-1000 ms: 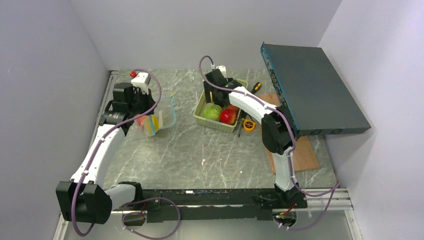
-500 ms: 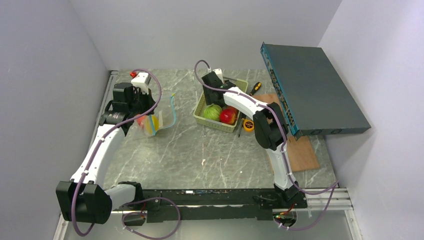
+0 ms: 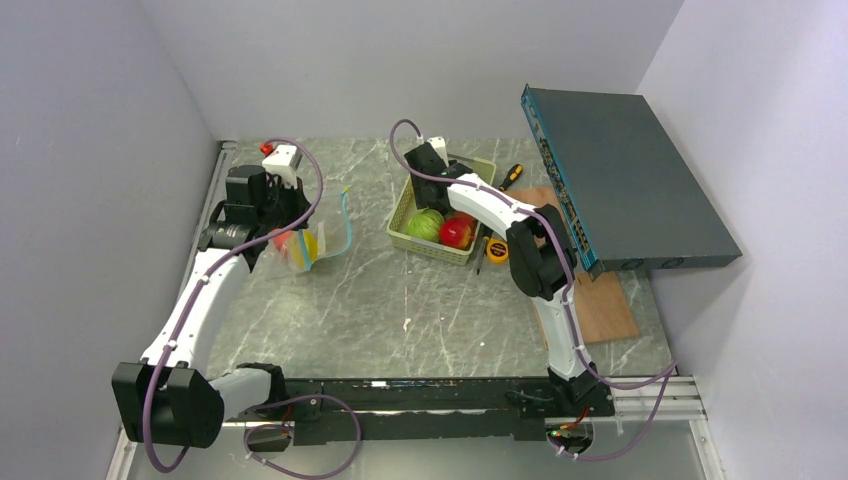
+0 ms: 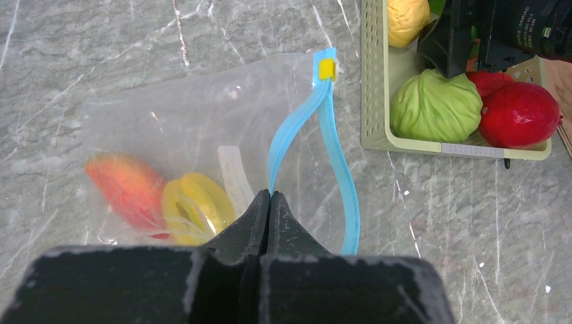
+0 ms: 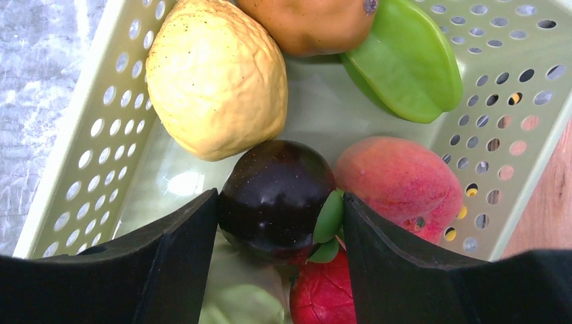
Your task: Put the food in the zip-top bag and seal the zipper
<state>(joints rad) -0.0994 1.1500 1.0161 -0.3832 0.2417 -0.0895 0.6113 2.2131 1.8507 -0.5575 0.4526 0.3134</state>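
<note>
Swung left at the elbow since a second ago, the right arm reaches into the far end of the green basket [image 5: 88, 155]. The right gripper [image 5: 280, 206] has narrowed onto a dark plum [image 5: 273, 179], with a finger against each side. The left gripper [image 4: 270, 202], pressed together, pinches the zipper [image 4: 297, 128] of the zip-top bag [image 4: 202, 101], which lies left of the basket. A brown fruit [image 5: 310, 23] is cut off at the top edge. The bag holds a red fruit [image 4: 125, 189] and a yellow piece [image 4: 195, 206]. The basket also holds a lemon [image 5: 216, 81] and a peach [image 5: 401, 182].

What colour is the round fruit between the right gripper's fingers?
Dark purple fruit, green leaf; clearest in the right wrist view.
</note>
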